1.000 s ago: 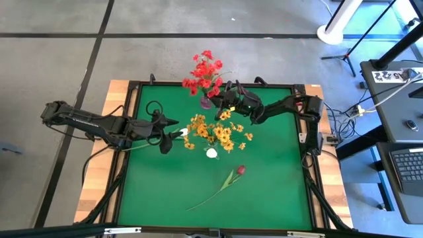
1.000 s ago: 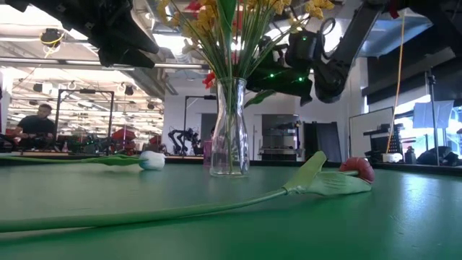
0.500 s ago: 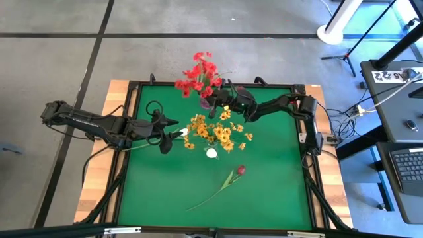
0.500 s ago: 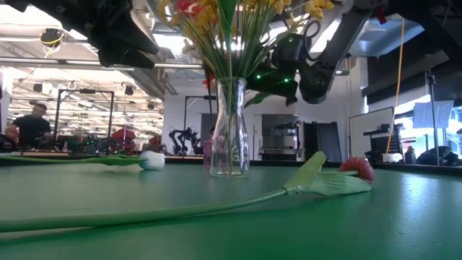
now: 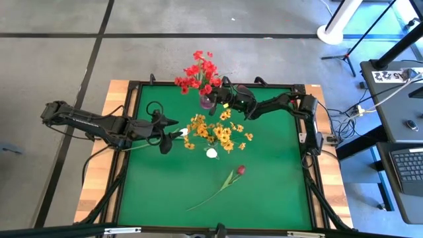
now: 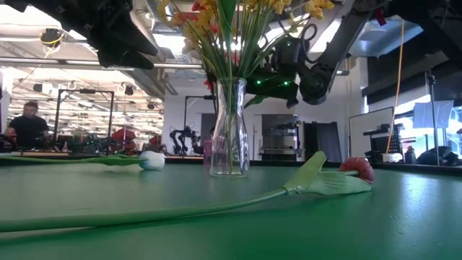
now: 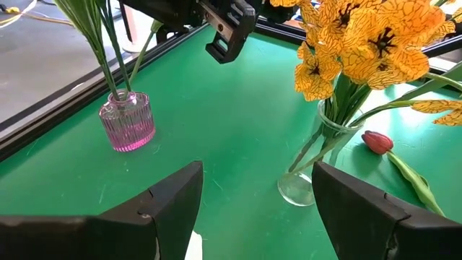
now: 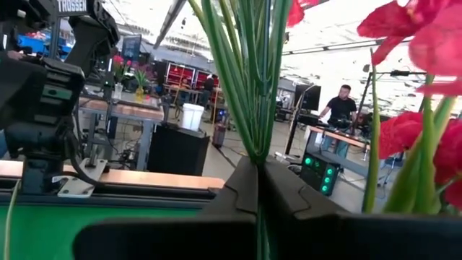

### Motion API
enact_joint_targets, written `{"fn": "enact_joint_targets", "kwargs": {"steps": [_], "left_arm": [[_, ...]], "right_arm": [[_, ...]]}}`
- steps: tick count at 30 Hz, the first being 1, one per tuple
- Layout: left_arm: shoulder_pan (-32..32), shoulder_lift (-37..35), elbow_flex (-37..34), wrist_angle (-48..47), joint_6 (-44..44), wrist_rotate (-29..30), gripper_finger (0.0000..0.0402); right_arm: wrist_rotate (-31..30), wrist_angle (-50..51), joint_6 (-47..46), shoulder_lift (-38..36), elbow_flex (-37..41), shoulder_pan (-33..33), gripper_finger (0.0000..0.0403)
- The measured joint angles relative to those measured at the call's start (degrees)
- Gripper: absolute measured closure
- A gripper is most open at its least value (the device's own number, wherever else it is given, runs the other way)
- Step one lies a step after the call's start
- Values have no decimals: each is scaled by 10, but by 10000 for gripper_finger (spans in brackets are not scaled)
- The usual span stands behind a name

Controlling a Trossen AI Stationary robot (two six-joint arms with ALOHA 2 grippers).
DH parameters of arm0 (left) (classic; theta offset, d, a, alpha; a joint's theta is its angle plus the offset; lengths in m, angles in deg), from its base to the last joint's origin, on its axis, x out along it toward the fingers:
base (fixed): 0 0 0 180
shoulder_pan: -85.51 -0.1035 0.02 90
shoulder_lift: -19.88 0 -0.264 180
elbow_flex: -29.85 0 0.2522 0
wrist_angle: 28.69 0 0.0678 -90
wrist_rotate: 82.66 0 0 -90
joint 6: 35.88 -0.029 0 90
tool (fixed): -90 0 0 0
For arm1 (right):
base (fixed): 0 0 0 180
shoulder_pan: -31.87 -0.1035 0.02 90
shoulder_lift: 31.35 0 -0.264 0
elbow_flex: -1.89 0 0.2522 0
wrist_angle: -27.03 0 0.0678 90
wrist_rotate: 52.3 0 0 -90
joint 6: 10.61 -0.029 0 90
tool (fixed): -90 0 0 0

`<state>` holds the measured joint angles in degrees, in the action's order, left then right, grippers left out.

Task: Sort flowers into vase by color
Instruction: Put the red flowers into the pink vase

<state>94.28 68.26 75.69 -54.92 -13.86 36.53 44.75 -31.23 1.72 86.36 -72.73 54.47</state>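
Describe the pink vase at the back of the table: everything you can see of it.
The pink vase is a small, squat jar of ribbed, see-through pink glass with a narrower neck. It stands upright on the green mat near its far edge, apart from the taller clear vase. Thin green stems of the red flowers stand in its mouth. The right gripper, shut on those stems, hangs above it; nothing else touches it.

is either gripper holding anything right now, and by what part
The right gripper is shut on the red flowers' green stems. The left gripper is open, holding nothing.
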Motion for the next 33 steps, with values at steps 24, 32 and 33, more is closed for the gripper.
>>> {"fn": "enact_joint_targets", "kwargs": {"steps": [24, 32, 33], "left_arm": [[0, 0, 0, 1, 3, 2, 147], [0, 0, 0, 1, 4, 2, 147], [0, 0, 0, 1, 4, 2, 147]], "right_arm": [[0, 3, -39, 26, -4, 10, 402], [0, 61, -76, 25, -4, 10, 402], [0, 66, -77, 25, -4, 8, 402]]}}
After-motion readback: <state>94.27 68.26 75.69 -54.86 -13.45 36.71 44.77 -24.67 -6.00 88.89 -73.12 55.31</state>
